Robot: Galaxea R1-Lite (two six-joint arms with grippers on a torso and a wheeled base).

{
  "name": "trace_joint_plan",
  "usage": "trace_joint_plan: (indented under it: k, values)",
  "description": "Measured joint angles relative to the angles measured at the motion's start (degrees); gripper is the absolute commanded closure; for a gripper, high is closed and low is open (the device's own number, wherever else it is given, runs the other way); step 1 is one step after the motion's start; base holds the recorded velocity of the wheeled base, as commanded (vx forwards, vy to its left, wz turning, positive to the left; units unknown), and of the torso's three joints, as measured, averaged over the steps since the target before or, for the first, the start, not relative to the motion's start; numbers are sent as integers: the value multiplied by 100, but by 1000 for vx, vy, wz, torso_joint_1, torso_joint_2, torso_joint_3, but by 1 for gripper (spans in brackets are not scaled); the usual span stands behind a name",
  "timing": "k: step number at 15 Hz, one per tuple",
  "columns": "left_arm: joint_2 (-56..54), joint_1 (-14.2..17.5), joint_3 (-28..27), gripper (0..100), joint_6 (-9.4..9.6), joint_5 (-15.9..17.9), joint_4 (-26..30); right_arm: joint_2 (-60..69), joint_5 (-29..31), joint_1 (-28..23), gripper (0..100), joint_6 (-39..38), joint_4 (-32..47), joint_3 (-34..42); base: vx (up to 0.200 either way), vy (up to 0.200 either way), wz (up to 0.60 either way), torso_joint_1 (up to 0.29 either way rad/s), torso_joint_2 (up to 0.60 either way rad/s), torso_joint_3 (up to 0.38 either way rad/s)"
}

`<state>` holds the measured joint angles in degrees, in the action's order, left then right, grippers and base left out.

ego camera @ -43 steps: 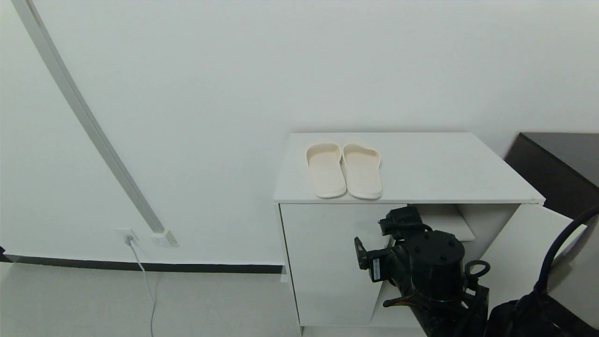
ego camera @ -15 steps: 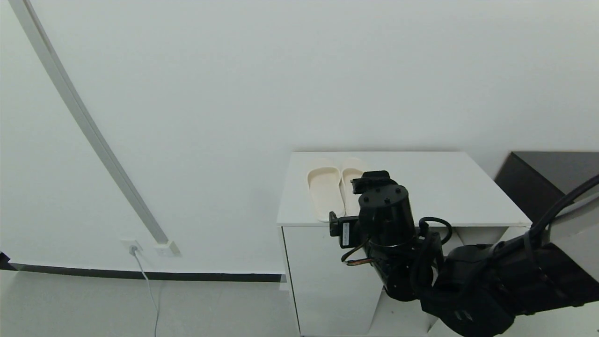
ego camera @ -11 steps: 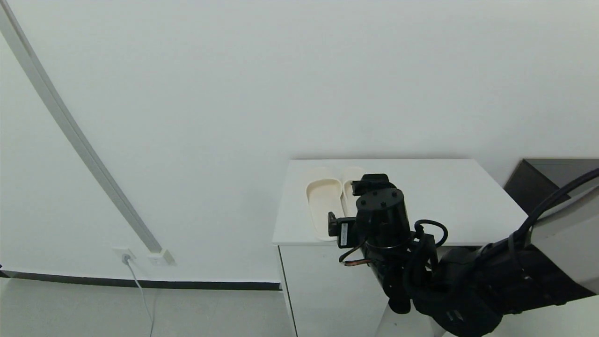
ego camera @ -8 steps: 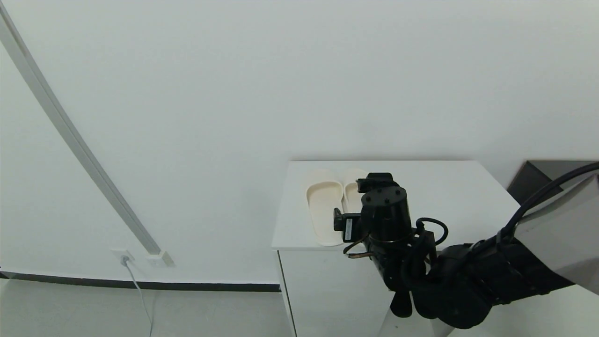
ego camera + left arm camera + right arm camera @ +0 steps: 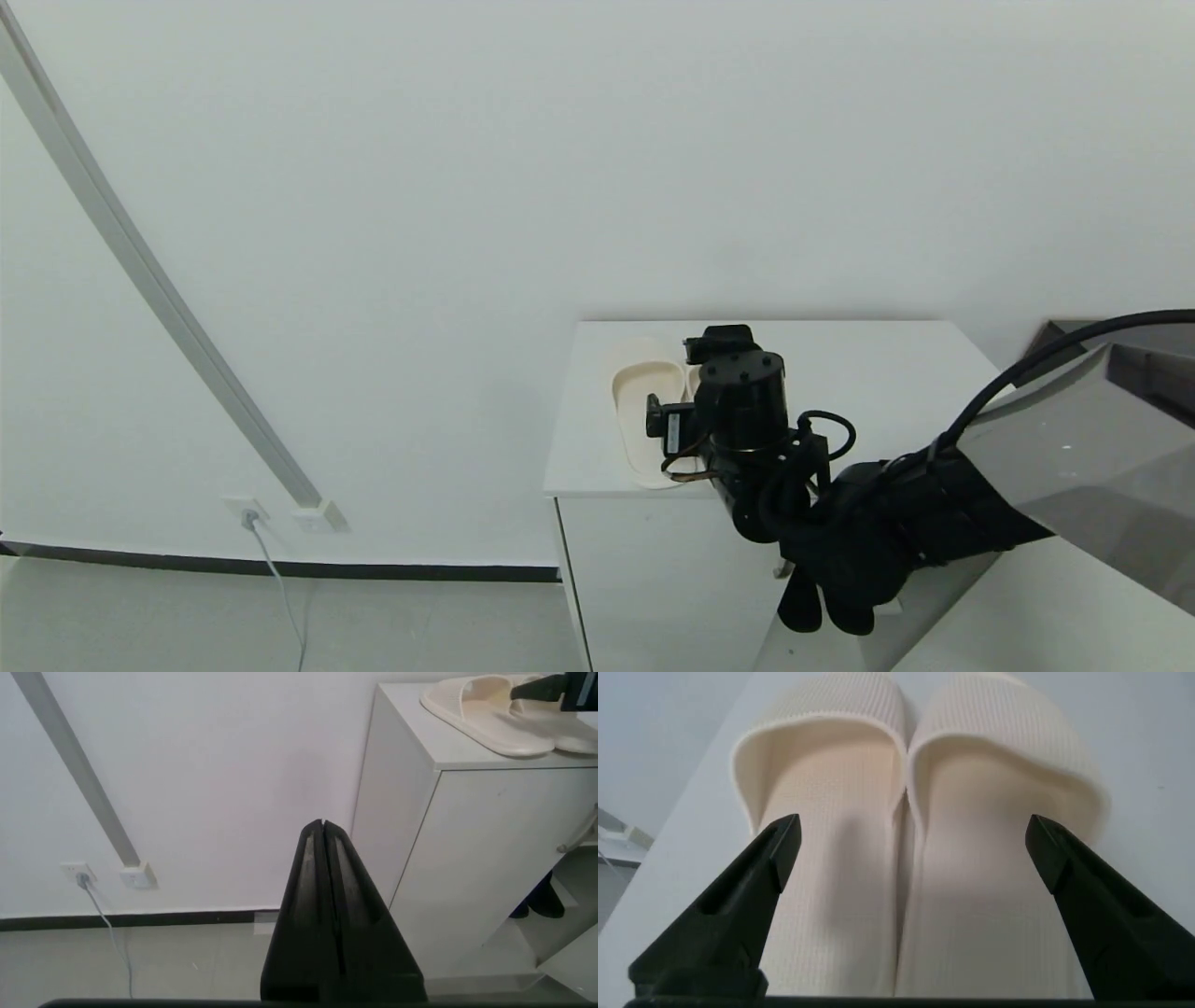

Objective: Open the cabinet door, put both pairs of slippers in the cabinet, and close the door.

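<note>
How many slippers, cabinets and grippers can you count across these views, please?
cream slippers: 2, side by side on the cabinet top
white cabinet: 1
grippers: 2, the left gripper shut, the right gripper open over the slippers
Total: 5

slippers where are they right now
In the head view the slippers lie side by side on the cabinet, at its left end, the open right gripper straddling them.
</note>
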<state>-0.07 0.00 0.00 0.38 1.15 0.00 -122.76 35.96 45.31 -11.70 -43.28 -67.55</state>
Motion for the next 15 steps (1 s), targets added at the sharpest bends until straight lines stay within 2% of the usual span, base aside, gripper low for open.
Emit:
trace_joint_plan:
  k: [8, 15]
  values:
    - [0, 0, 0, 100, -2, -2, 0, -690, -233, -278, 0, 352, 230, -1114, 0, 0, 0, 0, 0, 0]
    - [0, 0, 0, 100, -11, -155, 0, -976, -230, -416, 0, 345, 226, -1453, 0, 0, 0, 0, 0, 0]
